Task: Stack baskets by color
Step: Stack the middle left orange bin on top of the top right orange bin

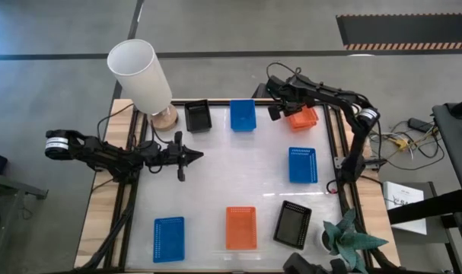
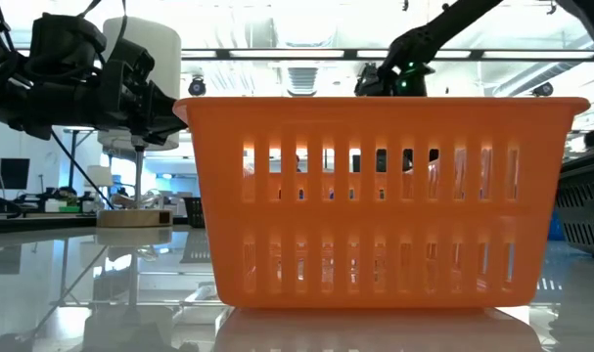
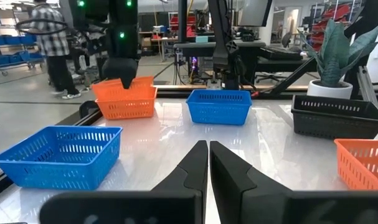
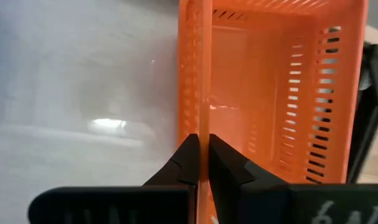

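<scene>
The right gripper (image 4: 202,163) is seen pinching an orange basket (image 4: 269,81) wall, the basket's long axis extending away from it.

You have a white counter (image 1: 238,179) with baskets spread over it. Along the far edge sit a black basket (image 1: 198,116), a blue basket (image 1: 243,115) and an orange stack (image 1: 303,118) in the far right corner. A second blue one (image 1: 302,165) lies near the right edge. Along the near edge you see a blue tray (image 1: 168,239), an orange tray (image 1: 241,227) and a black tray (image 1: 292,224). The lamp base (image 1: 166,116) stands at the far left, the potted plant (image 1: 345,237) at the near right corner.
</scene>
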Robot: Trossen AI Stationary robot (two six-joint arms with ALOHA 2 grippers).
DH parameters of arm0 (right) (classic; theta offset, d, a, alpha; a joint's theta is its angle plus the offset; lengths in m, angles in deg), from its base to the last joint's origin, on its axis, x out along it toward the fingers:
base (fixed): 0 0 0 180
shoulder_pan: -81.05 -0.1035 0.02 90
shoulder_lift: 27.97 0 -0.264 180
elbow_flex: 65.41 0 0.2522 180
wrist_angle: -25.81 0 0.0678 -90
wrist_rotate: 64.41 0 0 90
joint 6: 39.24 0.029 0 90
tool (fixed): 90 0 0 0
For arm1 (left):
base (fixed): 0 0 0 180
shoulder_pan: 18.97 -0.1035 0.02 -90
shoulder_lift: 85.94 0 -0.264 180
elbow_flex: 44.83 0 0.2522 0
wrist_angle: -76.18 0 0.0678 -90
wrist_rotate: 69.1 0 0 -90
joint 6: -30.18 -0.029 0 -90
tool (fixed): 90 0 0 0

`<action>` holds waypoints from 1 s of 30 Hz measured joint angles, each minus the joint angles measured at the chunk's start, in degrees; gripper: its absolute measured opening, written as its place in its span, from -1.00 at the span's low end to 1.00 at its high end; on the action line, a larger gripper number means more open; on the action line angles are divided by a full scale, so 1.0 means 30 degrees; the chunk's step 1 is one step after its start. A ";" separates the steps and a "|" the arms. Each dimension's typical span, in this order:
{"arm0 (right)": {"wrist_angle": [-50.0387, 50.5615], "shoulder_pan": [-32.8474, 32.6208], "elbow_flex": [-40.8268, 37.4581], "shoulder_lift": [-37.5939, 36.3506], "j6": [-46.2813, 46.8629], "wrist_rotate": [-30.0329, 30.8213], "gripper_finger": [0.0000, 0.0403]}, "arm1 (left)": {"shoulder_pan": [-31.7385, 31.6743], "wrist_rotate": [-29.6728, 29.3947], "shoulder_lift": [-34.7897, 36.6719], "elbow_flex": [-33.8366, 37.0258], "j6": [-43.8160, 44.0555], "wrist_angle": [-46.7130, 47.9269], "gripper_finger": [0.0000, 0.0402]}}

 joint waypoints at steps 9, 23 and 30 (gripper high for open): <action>-0.0108 0.0000 -0.0022 0.0756 -0.0361 -0.0834 -0.93 | -0.0007 0.0000 0.0000 0.0000 -0.0007 0.0011 -1.00; 0.1171 0.0036 0.1521 0.1222 -0.3079 -0.0483 -0.47 | -0.0015 0.0000 0.0000 0.0000 -0.0015 0.0011 -1.00; -0.1439 0.0251 0.2102 0.1234 -0.4458 -0.1195 -0.87 | -0.0015 0.0005 0.0000 0.0000 -0.0015 0.0011 -1.00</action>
